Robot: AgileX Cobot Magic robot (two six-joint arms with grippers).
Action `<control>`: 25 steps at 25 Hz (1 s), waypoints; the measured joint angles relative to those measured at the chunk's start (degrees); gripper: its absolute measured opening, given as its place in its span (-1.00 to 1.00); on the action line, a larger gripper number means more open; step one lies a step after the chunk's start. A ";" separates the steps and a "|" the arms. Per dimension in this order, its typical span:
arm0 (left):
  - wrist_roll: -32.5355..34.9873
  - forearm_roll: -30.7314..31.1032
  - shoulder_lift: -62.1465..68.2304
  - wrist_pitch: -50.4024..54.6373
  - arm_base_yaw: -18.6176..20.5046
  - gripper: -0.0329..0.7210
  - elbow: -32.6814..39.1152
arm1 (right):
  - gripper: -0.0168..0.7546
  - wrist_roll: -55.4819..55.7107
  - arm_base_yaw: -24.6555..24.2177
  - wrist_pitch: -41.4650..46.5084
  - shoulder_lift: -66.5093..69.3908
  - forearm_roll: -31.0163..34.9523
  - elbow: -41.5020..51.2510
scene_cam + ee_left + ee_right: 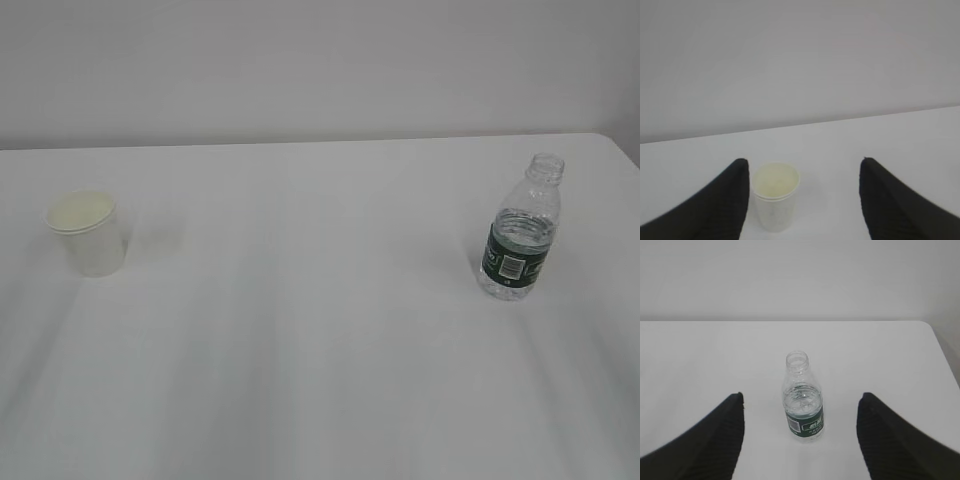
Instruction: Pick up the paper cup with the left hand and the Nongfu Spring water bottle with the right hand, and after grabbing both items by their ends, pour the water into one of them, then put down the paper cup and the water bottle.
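From the exterior view we see a white tabletop [320, 350] with a pale wall behind it. The paper cup [88, 232] stands upright on the left side, its cream inside showing through the open mouth. Well apart from it, on the right side, the Nongfu Spring water bottle [520, 232] stands upright with its neck uncapped. Its dark green label band carries a white barcode patch, and the water [524, 226] reaches to just above the label. Neither arm appears in this view.

In the left wrist view we look past the left hand [802, 200]. Its two black fingers [725, 200] stand wide apart and hold nothing. The paper cup [775, 200] stands on the tabletop beyond them, closer to the finger on the left of the picture than to the other. That finger does not touch it.

In the right wrist view the right hand [800, 437] also has its black fingers [890, 440] spread wide and empty. The Nongfu Spring water bottle [804, 400] stands upright on the tabletop ahead, roughly midway between the two fingers and clear of both.
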 joint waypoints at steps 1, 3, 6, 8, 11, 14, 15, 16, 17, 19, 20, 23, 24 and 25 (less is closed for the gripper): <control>0.00 0.00 0.47 -0.46 0.00 0.40 0.00 | 0.43 0.00 0.00 -0.10 0.25 0.00 0.00; 0.00 0.00 1.46 -0.66 0.00 0.40 0.00 | 0.43 0.00 0.00 -0.25 1.02 0.00 0.00; 0.00 0.00 2.31 -0.66 0.00 0.40 0.00 | 0.43 0.00 0.00 -0.24 2.21 0.00 0.06; 0.00 -0.84 2.40 -0.66 0.00 0.38 0.00 | 0.43 0.00 0.00 -0.38 3.17 0.00 0.06; 0.00 -2.79 2.40 -0.68 0.00 0.37 0.00 | 0.43 0.00 0.00 -1.64 4.60 0.00 0.06; 0.00 -3.28 2.40 -0.68 0.00 0.37 0.00 | 0.43 0.00 0.00 -3.14 5.94 0.00 0.06; 0.00 -3.42 2.69 -0.68 0.00 0.37 0.00 | 0.43 0.00 0.00 -3.80 6.30 0.00 0.14; 0.00 -3.42 3.03 -0.78 0.00 0.37 0.00 | 0.43 0.00 0.00 -4.96 6.70 0.00 0.50; 0.00 -3.42 3.80 -0.78 0.00 0.37 0.00 | 0.43 0.00 0.00 -6.64 7.00 0.00 1.09; 0.00 -3.42 5.66 -0.78 0.00 0.37 0.00 | 0.43 0.00 0.00 -10.25 7.39 0.00 3.56; 0.00 -3.42 6.99 -1.34 0.00 0.37 0.00 | 0.43 0.00 0.00 -12.06 7.52 0.00 5.05; 0.00 -3.42 11.54 -4.66 0.00 0.37 0.00 | 0.43 0.00 0.00 -16.23 7.62 0.00 9.00; 0.00 -3.42 13.29 -6.10 0.00 0.37 0.00 | 0.43 0.00 0.00 -17.54 7.62 0.00 9.94; 0.00 -3.42 14.97 -8.22 0.00 0.37 0.00 | 0.43 0.00 0.00 -18.81 7.62 0.00 10.88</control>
